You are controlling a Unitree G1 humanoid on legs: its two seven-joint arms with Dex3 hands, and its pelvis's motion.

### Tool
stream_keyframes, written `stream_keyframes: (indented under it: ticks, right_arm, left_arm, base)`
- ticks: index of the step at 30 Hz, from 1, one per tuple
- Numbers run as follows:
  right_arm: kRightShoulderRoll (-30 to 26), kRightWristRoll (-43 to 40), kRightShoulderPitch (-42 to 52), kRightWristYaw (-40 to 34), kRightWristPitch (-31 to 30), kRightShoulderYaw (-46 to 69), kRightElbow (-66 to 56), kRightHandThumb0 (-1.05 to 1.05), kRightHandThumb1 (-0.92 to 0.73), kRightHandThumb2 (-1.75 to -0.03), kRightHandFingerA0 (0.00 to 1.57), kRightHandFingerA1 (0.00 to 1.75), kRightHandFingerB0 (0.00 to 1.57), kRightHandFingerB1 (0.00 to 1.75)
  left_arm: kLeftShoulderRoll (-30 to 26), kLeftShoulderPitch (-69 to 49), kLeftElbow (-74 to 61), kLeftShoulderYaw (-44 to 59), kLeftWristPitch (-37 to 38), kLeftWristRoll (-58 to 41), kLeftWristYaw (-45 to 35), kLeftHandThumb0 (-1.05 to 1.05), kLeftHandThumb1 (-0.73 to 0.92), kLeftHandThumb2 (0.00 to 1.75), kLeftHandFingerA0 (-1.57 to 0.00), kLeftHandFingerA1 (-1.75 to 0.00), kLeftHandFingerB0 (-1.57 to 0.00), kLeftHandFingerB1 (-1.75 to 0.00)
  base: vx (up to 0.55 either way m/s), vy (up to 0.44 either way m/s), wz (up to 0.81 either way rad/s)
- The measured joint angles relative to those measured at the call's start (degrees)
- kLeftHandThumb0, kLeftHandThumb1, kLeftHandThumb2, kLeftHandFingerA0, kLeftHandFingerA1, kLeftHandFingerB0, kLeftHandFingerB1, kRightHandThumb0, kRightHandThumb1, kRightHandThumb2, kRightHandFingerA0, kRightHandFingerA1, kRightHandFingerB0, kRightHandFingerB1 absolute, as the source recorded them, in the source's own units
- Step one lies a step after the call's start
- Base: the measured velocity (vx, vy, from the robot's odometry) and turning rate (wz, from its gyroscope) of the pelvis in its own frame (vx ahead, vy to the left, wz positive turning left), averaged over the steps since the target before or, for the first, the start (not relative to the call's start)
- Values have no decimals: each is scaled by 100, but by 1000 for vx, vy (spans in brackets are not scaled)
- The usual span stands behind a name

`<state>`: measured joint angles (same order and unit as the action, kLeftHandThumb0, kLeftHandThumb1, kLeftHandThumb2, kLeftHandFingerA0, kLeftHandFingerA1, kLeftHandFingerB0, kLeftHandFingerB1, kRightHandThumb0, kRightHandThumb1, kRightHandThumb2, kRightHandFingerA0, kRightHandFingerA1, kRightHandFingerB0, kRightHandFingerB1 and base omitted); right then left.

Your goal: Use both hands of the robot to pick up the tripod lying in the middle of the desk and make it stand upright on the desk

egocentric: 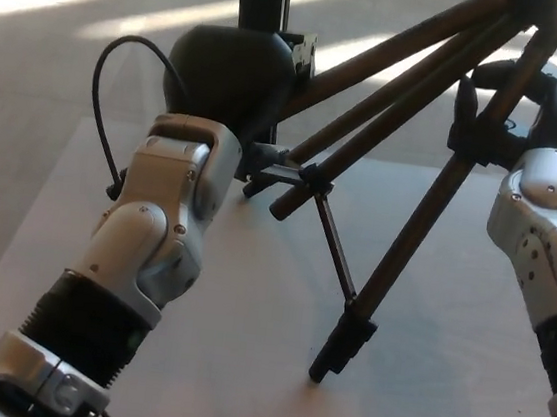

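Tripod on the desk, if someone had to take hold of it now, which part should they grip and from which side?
Probably the bare middle of the tripod's nearest leg, from the robot's right. It is a slim, straight tube, exposed there, slanting down to its foot on the desk. The right robot hand already holds higher up.

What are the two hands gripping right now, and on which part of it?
Both hold the tripod: the right hand is closed round one leg high up, the left hand is on another leg, its exact grip hidden.
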<state>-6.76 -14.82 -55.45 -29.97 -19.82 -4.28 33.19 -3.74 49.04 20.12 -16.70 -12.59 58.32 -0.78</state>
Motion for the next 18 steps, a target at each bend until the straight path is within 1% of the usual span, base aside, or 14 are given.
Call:
stream_keyframes:
  ticks: [1, 2, 3, 5, 6, 7, 9, 12, 13, 14, 15, 17, 18]
  right_arm:
    - [-26, 21, -21, 9, 0, -53, -2, -26, -34, -139, 97, 175, 88, 152]
    - [-49, 50, -48, 20, 0, -116, -7, -26, -38, -139, 95, 175, 84, 152]
    - [-76, 84, -73, 34, 0, -187, -27, -23, -35, -139, 94, 175, 85, 150]
    - [-121, 139, -105, 54, 0, -307, -90, -24, -37, -136, 96, 175, 87, 151]
    - [-143, 166, -119, 63, 0, -366, -126, -24, -35, -136, 97, 175, 87, 152]
    - [-164, 199, -130, 70, 0, -430, -167, -20, -34, -145, 99, 175, 88, 153]
    - [-197, 274, -145, 79, 1, -542, -244, -23, -34, -146, 100, 175, 87, 155]
    - [-253, 390, -151, 90, 1, -725, -379, -22, -32, -148, 100, 175, 88, 154]
    - [-266, 419, -151, 93, 1, -775, -410, -22, -34, -146, 100, 175, 87, 155]
    - [-280, 450, -151, 95, 1, -829, -445, -22, -34, -146, 100, 175, 87, 155]
    - [-290, 474, -152, 99, 2, -867, -466, -21, -36, -144, 99, 175, 86, 155]
    - [-307, 537, -157, 108, 4, -967, -515, -21, -36, -144, 99, 175, 86, 155]
    - [-319, 562, -160, 114, 5, -1023, -548, -22, -36, -140, 98, 175, 86, 154]
  left_arm:
    - [14, -27, -14, 26, -7, -11, 18, -17, 49, 100, -115, -136, -94, -122]
    - [29, -58, -28, 54, -20, -26, 41, -18, 49, 99, -114, -137, -93, -123]
    - [47, -90, -39, 84, -34, -40, 58, -12, 57, 88, -80, -175, -62, -160]
    - [79, -155, -58, 132, -64, -59, 66, -11, 58, 86, -80, -175, -63, -158]
    - [92, -186, -67, 150, -77, -66, 67, -11, 56, 85, -81, -175, -65, -157]
    - [105, -222, -79, 167, -84, -75, 70, -12, 56, 83, -81, -175, -66, -158]
    - [128, -308, -106, 183, -85, -93, 80, -12, 56, 80, -81, -175, -66, -156]
    - [148, -456, -180, 215, -85, -120, 132, -12, 55, 80, -80, -175, -66, -154]
    - [151, -493, -205, 230, -85, -128, 153, -13, 59, 78, -81, -174, -70, -147]
    - [152, -531, -230, 246, -85, -135, 177, -13, 59, 78, -81, -174, -70, -147]
    - [153, -559, -245, 256, -85, -142, 193, -14, 59, 88, -82, -174, -70, -150]
    - [164, -645, -289, 279, -85, -171, 248, -14, 59, 88, -82, -174, -70, -150]
    - [169, -688, -313, 293, -85, -188, 275, -13, 59, 89, -81, -175, -69, -153]
  base:
    - [0, 0, 0]
    - [0, 0, 0]
    - [0, 0, 0]
    - [0, 0, 0]
    - [0, 0, 0]
    - [0, 0, 0]
    - [0, 0, 0]
    - [0, 0, 0]
    - [0, 0, 0]
    - [0, 0, 0]
    - [0, 0, 0]
    - [0, 0, 0]
    - [0, 0, 0]
